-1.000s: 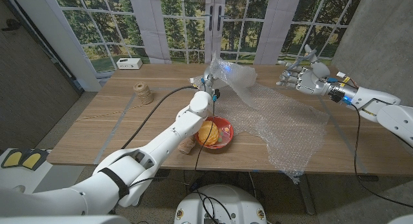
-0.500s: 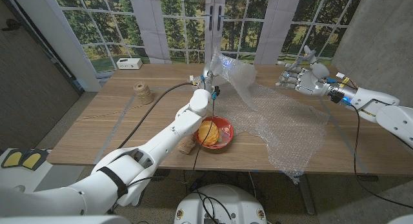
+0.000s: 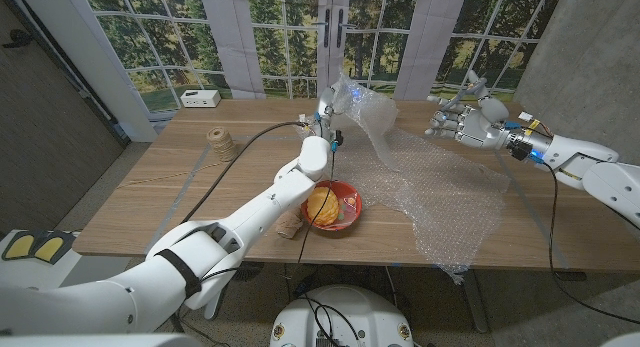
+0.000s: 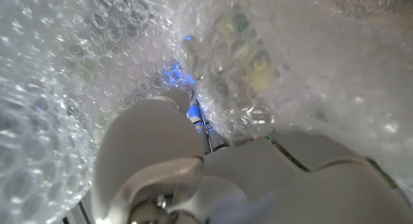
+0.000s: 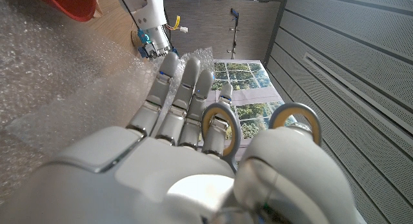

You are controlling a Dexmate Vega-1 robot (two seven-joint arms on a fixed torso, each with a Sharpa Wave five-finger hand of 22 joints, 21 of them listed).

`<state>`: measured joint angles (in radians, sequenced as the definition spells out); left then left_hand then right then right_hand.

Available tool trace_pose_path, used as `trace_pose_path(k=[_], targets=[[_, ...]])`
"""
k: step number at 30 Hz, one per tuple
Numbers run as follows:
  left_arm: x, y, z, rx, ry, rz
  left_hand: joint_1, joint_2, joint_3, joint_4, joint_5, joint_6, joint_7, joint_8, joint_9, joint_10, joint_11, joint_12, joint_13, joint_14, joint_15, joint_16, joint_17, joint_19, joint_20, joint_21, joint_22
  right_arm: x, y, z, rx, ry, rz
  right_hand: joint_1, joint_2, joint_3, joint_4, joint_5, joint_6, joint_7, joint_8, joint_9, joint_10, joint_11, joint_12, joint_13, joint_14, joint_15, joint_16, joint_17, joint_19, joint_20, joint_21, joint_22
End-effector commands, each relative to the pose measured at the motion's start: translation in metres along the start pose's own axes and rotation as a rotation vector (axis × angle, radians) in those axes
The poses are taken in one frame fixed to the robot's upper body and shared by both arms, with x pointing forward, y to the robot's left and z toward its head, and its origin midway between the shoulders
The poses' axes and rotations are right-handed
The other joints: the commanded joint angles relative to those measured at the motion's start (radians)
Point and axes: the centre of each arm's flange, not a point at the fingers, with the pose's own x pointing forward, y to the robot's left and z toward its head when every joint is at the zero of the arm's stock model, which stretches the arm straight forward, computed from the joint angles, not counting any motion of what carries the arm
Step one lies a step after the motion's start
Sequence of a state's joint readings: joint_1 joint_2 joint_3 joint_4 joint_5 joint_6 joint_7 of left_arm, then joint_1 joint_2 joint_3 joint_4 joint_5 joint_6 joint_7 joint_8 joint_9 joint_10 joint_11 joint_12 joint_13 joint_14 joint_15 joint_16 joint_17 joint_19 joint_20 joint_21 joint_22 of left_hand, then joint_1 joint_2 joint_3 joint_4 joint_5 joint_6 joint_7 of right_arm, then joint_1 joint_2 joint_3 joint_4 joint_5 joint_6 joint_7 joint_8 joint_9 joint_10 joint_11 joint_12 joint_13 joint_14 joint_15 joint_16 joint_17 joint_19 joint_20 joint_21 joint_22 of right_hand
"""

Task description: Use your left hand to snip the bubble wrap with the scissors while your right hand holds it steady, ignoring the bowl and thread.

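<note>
Lifting a corner of the bubble wrap [image 3: 440, 192] off the counter [image 3: 150, 197], the left hand [image 3: 322, 119] has carried its raised flap a little farther toward the windows and higher than a second ago, so the crumpled peak now stands more upright above the sheet. Most of the sheet lies spread over the right half of the counter, with one edge drooping over the near side. In the left wrist view the plastic presses close around the left hand's fingers [image 4: 155, 153], which look clenched on the wrap.

The right hand [image 3: 470, 120] has shifted slightly toward the sheet but hovers above its far edge, fingers [image 5: 184, 88] through the handles of the scissors, holding them. Judging by this, the wrap is not yet held steady, and a clean snip probably waits on that hand bringing the scissors to it.

A red bowl [image 3: 352, 215] sits near the counter's front edge just beside the wrap, holding an orange-yellow lump, possibly food. A spool of thread [image 3: 222, 143] stands well apart on the left.
</note>
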<state>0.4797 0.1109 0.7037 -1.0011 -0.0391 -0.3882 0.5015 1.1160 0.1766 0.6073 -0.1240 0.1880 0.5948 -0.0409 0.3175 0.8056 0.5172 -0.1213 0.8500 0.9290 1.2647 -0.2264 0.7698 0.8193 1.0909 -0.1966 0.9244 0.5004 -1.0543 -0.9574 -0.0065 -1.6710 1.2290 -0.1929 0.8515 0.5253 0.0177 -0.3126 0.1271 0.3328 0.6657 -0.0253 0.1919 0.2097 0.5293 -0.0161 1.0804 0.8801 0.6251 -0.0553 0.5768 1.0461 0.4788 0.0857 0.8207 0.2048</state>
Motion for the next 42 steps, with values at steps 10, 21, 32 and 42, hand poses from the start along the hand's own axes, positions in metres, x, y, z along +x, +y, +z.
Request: trace_pose_path(k=[10,21,32,42], targets=[[0.011,-0.021,0.017,0.198,-0.202,-0.009,-0.002,-0.005,-0.004,-0.007,-0.005,0.021,0.003,-0.014,-0.008,0.026,-0.004,-0.003,-0.014,-0.008,0.000,0.008,-0.005,0.002,-0.020,0.001,0.000,0.007,0.016,0.006,-0.009,0.013,0.057,-0.003,0.005,-0.006,-0.003,0.002,-0.059,0.070,0.001,0.001,0.009,-0.005,0.003,-0.001,0.009,-0.058,0.003,0.005,0.006,0.001,-0.003,0.000],[0.015,-0.033,0.021,0.270,-0.271,-0.031,-0.001,-0.005,-0.010,-0.009,-0.005,0.030,0.003,-0.024,-0.016,0.033,-0.006,-0.009,-0.027,-0.007,0.000,0.013,-0.008,0.002,-0.020,0.001,-0.003,0.011,0.023,0.010,-0.014,0.022,0.075,-0.002,0.006,-0.006,-0.004,0.002,-0.060,0.071,0.001,0.001,0.006,-0.003,0.001,-0.003,0.008,-0.057,0.003,0.005,0.006,0.002,-0.004,0.000],[0.018,-0.045,0.026,0.306,-0.299,-0.071,0.001,-0.004,-0.013,-0.011,-0.004,0.037,0.004,-0.034,-0.023,0.034,-0.006,-0.009,-0.027,-0.008,0.000,0.016,-0.012,0.002,-0.019,0.002,-0.002,0.012,0.030,0.012,-0.027,0.025,0.085,-0.004,0.006,-0.006,-0.003,0.002,-0.061,0.072,0.001,0.000,0.005,-0.007,0.001,-0.004,0.008,-0.057,0.003,0.005,0.006,0.003,-0.006,0.001],[0.014,-0.044,0.030,0.299,-0.338,-0.075,0.002,-0.004,-0.015,-0.012,-0.004,0.042,0.003,-0.042,-0.028,0.037,-0.004,-0.009,-0.029,-0.009,0.000,0.021,-0.013,0.001,-0.019,0.002,-0.003,0.020,0.045,0.022,-0.053,0.024,0.121,-0.003,0.006,-0.006,-0.003,0.002,-0.061,0.073,0.001,0.000,0.006,-0.004,0.002,-0.005,0.008,-0.055,0.003,0.003,0.007,0.004,-0.006,0.001]])
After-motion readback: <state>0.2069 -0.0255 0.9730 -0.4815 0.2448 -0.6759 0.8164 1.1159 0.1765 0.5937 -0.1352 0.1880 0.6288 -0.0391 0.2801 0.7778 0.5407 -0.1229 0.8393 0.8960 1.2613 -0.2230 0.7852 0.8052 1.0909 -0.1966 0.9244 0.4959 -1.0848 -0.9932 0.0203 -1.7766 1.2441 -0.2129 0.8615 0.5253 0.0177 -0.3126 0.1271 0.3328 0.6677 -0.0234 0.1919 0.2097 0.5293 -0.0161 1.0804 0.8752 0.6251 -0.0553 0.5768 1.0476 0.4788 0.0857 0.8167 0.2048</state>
